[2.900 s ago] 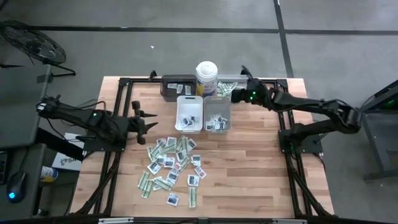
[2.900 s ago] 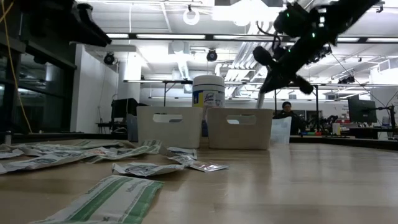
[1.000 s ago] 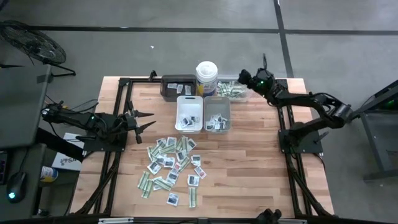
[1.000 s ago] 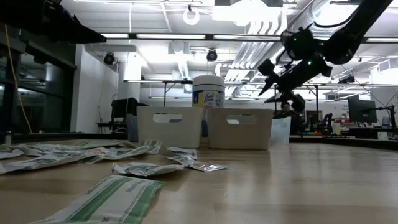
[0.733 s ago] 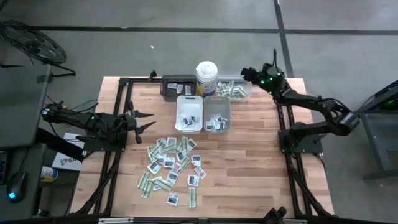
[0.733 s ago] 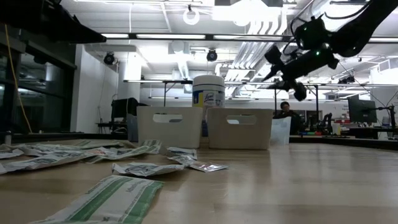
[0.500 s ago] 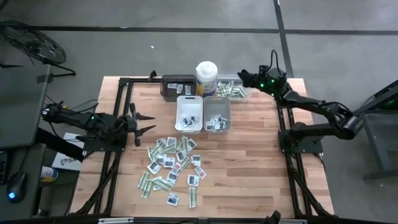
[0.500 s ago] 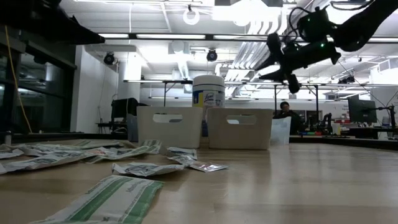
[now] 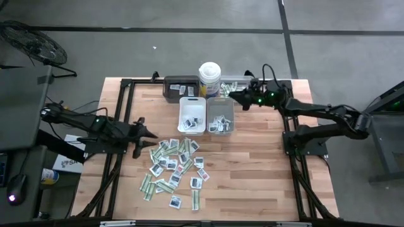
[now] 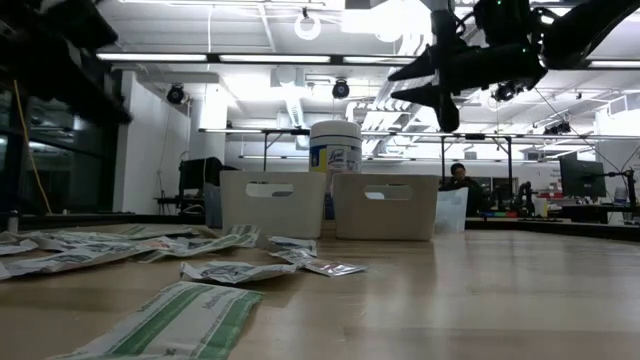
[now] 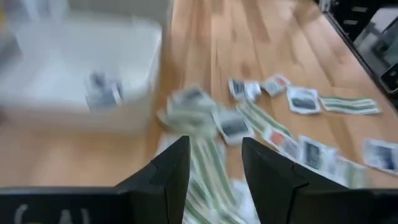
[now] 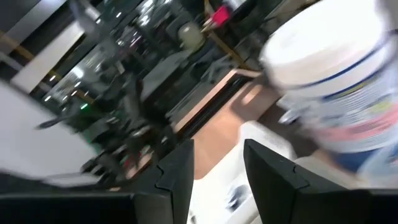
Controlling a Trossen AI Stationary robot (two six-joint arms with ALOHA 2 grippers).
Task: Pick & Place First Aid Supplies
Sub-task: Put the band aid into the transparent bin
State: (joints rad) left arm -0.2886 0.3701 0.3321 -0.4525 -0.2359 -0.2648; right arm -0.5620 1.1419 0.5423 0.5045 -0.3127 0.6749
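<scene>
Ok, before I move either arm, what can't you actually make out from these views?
- Packet print: the packets are too small in the high view, blurred in the left wrist view.
- Tray contents: in the low view the white tray and grey tray walls hide what's inside.
- Clear tray: the right gripper hangs in front of it in the high view.
- Canister: blurred and cut off by the edge in the right wrist view; label unreadable.

Two dark jointed arms, black cables, small green lights, black two-finger claws
</scene>
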